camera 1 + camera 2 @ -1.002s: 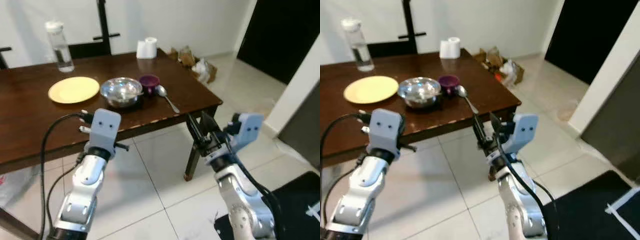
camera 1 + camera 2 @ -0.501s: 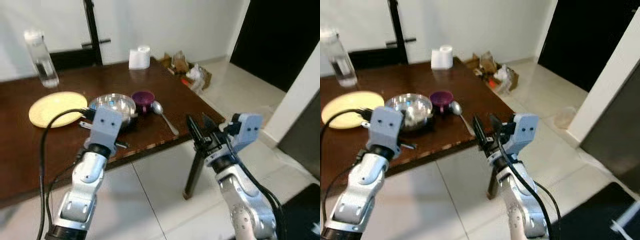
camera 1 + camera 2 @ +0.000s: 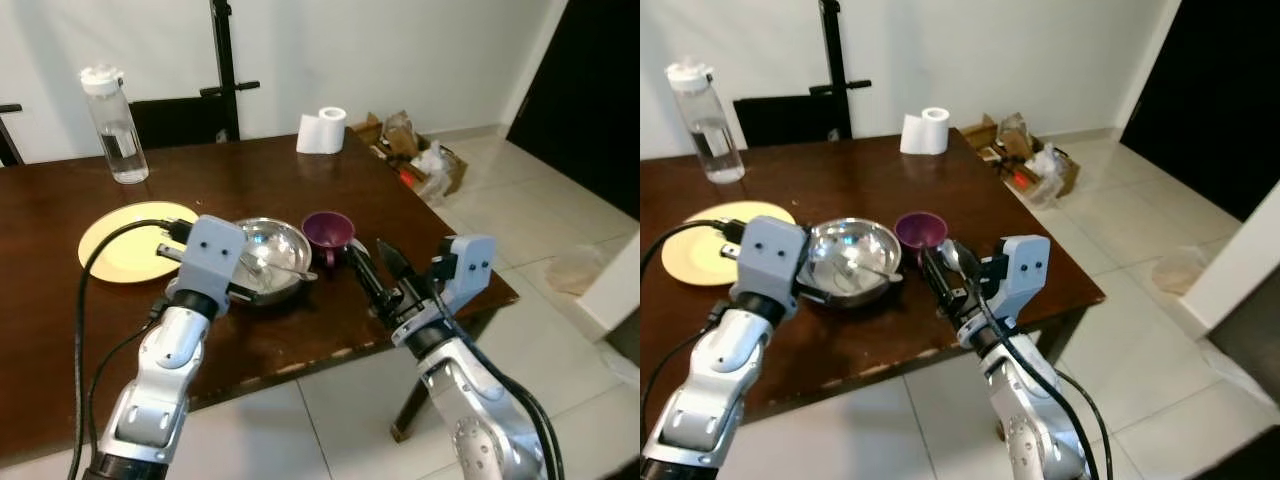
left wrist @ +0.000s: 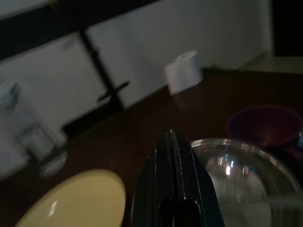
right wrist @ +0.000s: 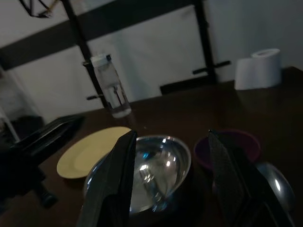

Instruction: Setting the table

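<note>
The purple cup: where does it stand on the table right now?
In the left eye view, the purple cup stands mid-table, just right of the steel bowl, ahead of the open right gripper.

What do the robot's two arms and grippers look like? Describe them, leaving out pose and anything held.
Both arms are silver, jointed metal with rounded segments. Each wrist carries a boxy pale grey-blue camera housing with small dark screw holes. The left gripper and right gripper each have two long, flat black fingers. Black cables loop along both arms, one arching wide beside the left.
</note>
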Motion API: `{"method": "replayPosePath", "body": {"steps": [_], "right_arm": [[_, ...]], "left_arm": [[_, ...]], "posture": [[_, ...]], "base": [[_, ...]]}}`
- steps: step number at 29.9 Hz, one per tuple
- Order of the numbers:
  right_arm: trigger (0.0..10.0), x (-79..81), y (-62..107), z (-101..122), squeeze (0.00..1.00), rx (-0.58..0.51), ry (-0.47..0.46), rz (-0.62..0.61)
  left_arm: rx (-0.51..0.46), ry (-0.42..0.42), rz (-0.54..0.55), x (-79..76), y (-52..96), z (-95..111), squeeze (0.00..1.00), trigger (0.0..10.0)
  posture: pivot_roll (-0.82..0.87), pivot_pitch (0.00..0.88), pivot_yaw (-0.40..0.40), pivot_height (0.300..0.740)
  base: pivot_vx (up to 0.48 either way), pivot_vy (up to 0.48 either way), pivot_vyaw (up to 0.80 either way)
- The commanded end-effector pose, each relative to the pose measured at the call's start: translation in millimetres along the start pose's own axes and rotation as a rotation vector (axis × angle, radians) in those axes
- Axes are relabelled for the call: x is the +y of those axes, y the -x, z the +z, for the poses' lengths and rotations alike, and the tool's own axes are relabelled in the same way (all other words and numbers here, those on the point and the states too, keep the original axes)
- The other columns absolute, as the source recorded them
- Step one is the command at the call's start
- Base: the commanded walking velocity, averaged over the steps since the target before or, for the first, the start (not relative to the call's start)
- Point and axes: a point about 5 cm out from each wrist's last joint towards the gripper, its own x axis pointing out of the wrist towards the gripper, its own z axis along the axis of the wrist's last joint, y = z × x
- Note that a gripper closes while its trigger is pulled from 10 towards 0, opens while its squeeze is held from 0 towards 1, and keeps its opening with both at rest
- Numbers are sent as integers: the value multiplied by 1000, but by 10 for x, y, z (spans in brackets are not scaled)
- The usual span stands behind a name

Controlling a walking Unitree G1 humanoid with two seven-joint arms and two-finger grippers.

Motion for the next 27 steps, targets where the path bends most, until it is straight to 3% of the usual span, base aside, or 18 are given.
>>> {"method": "replayPosePath", "body": {"steps": [1, 2, 8, 11, 12, 16, 19, 27], "right_arm": [[10000, 4, 38, -29, 0, 22, -12, 13], [10000, 23, 56, -47, 0, 39, -19, 38], [10000, 53, 82, -72, 0, 63, -33, 78], [10000, 67, 104, -106, 0, 87, -50, 108], [10000, 67, 104, -106, 0, 87, -50, 108], [10000, 59, 119, -148, 0, 121, -30, 109], [10000, 55, 120, -151, 0, 127, -26, 106], [10000, 86, 121, -141, 0, 128, -28, 98]], "left_arm": [[-14, 4, -86, -71, 30, 29, 0, 10000], [-34, 1, -229, -108, 81, 74, 0, 10000], [-67, -45, -423, -114, 163, 143, 0, 10000], [-74, -125, -574, -158, 212, 109, 0, 10000], [-74, -125, -574, -158, 212, 109, 0, 10000], [-44, -108, -739, -208, 255, 56, 0, 10000], [-26, -89, -795, -198, 229, 36, 0, 10000], [1, -292, -910, -137, -123, -129, 0, 10000]], "posture": [[23, 82, 55, 740], [23, 82, 55, 740], [24, 81, 58, 740], [29, 77, 60, 740], [29, 77, 60, 740], [28, 75, 61, 740], [28, 75, 61, 740], [27, 107, 64, 740]], "base": [[270, 0, 0], [0, 0, 0], [0, 0, 0], [0, 0, 0], [0, 0, 0], [0, 0, 0], [0, 0, 0], [0, 0, 0]]}}
